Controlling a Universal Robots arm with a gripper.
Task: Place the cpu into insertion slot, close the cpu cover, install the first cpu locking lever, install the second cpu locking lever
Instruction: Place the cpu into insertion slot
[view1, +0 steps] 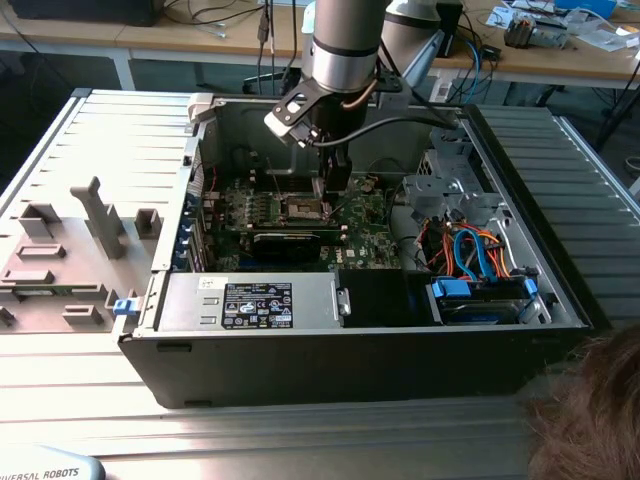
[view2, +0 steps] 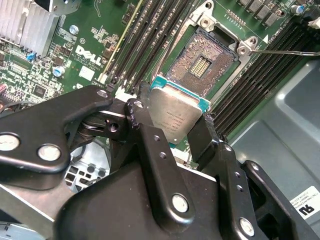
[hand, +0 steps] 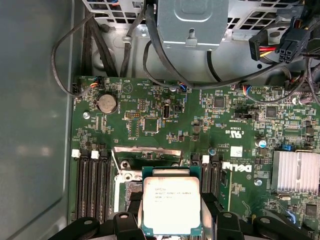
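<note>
In both wrist views my gripper (view2: 172, 122) (hand: 171, 212) is shut on the cpu (view2: 175, 112) (hand: 171, 205), a small square chip with a silvery top and a teal edge. A black finger presses on each of two opposite sides. The chip hangs just above the open insertion slot (view2: 202, 62), whose pin field lies bare. The cpu cover (hand: 145, 151), a thin silvery frame, stands raised at the slot's far edge. A thin metal locking lever (view2: 285, 51) sticks out beside the slot. In the exterior view the gripper (view1: 335, 180) reaches down into the open computer case over the motherboard.
Memory slots (hand: 92, 185) flank the socket on both sides. A finned heatsink (hand: 295, 170) sits nearby. The grey power supply box (view1: 250, 300), the black panel and a drive cage with blue and orange cables (view1: 480, 260) crowd the case. A person's hair (view1: 590, 410) shows at the exterior view's lower right.
</note>
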